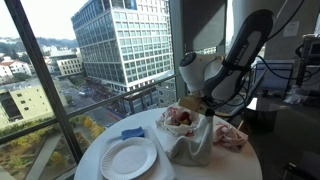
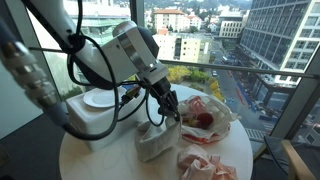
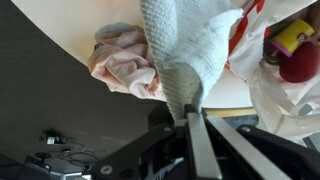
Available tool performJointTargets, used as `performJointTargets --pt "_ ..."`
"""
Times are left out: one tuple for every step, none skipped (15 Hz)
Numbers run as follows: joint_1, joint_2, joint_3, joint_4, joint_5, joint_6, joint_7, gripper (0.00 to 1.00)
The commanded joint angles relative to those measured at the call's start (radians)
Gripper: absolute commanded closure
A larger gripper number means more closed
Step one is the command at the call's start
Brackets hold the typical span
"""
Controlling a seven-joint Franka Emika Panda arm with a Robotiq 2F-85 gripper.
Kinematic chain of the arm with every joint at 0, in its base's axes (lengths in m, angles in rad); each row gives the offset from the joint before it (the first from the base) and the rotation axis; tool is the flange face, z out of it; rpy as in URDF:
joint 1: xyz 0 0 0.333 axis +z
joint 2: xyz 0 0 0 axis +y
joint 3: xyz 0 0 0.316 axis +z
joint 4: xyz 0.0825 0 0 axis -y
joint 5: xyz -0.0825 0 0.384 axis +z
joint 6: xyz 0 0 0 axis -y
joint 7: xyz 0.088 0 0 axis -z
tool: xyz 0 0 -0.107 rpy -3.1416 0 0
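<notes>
My gripper (image 3: 192, 118) is shut on the edge of a white-grey towel (image 3: 190, 50) and holds it up off the round white table (image 1: 250, 160). The towel hangs from the gripper in both exterior views (image 1: 190, 140) (image 2: 155, 142), its lower part resting on the table. A crumpled pink cloth (image 3: 125, 60) lies beside it, also seen in both exterior views (image 1: 230, 135) (image 2: 205, 165). A white bag or wrapper with red and yellow items (image 3: 285, 50) sits just behind the towel (image 1: 180, 117) (image 2: 200, 118).
A white plate (image 1: 128, 157) lies on a white box with a small blue object (image 1: 133, 133) beside it; the plate also shows in an exterior view (image 2: 98, 99). Large windows surround the table. Desks with equipment (image 1: 290, 80) stand behind the arm.
</notes>
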Motion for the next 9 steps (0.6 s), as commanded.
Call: performJointTargets --pt "-0.104 -0.215 0.135 -0.049 -0.216 -0.097 0.130 0.99" --pt "-0.162 -0.264 0.206 -0.062 -0.235 -0.089 0.124 0.99" --pt "-0.209 -0.298 0.268 -0.070 -0.237 -0.078 0.105 0.99" --pt "-0.254 -0.329 0.326 -0.084 -0.215 -0.033 0.064 0.99" --pt "-0.291 -0.349 0.382 -0.098 -0.167 0.002 0.004 0.99" --pt "-0.317 -0.362 0.426 -0.107 -0.129 0.030 -0.035 0.99" --pt "-0.337 -0.377 0.467 -0.124 -0.077 0.057 -0.089 0.99" --pt "-0.352 -0.383 0.500 -0.140 -0.023 0.083 -0.146 0.99" --pt "-0.361 -0.385 0.531 -0.153 0.057 0.101 -0.221 0.99"
